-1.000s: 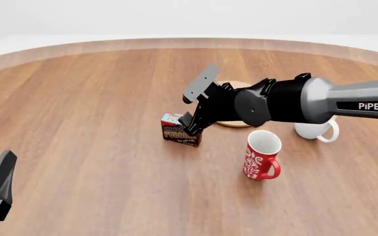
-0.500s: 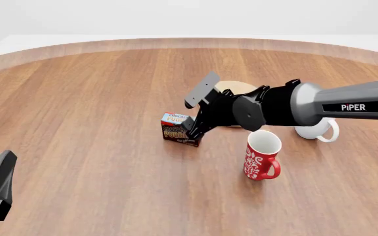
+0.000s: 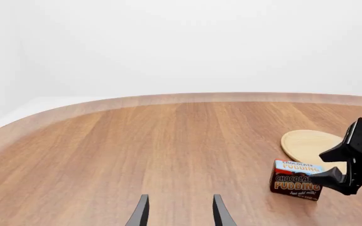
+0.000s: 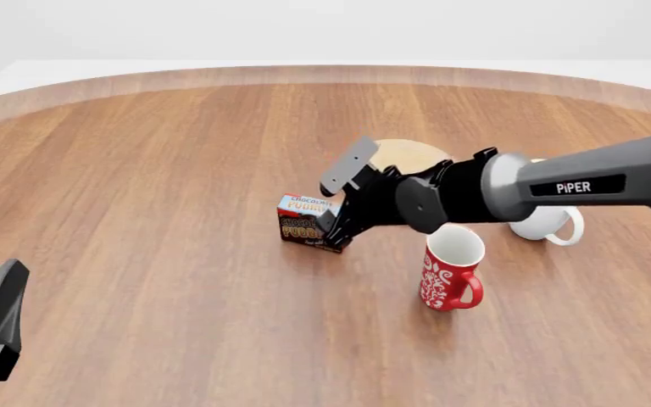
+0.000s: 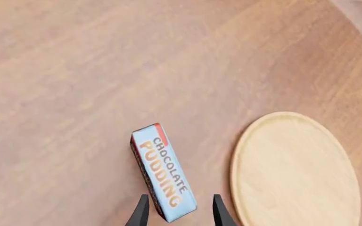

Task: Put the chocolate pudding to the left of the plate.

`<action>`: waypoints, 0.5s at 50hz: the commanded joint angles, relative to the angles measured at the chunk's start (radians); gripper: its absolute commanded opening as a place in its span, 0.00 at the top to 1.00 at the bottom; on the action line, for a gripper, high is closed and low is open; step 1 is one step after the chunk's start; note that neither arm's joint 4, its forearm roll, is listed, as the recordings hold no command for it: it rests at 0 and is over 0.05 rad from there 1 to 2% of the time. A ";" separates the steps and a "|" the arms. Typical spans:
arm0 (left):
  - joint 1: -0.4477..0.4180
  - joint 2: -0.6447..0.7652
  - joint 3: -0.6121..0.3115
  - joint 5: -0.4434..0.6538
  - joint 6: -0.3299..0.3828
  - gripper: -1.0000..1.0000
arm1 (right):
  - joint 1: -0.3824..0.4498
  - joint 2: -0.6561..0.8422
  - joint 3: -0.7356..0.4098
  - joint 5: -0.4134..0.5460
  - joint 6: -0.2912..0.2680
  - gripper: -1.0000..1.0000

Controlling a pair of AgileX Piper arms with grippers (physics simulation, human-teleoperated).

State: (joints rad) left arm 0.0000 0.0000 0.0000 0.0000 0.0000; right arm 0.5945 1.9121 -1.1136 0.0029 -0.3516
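Front view, chocolate pudding point(image 4: 304, 222) at frame centre, small dark-brown box, light blue top, "CHOCOLATE PUDDING" lettering, left of plate point(image 4: 407, 156), right gripper point(image 4: 344, 200) jaws apart beside it, "PiPER" on arm, left gripper point(image 3: 179, 214) spread open.

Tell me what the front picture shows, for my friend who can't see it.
The right gripper, fingers spread open, reaches from the right to the chocolate pudding box standing on a wooden table. Just behind it lies the plate, partly hidden by the arm. A red patterned mug and a white mug stand to the right.
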 commanded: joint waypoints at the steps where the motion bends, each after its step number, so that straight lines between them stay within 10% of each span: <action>1: 0.000 0.000 0.000 0.000 0.000 0.00 | -0.002 0.031 -0.011 -0.012 -0.002 0.00; 25: 0.000 0.000 0.000 0.000 0.000 0.00 | 0.003 0.063 -0.024 -0.017 -0.004 0.00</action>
State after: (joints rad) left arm 0.0000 0.0000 0.0000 0.0000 0.0000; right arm 0.5964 1.9637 -1.1374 -0.0086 -0.3574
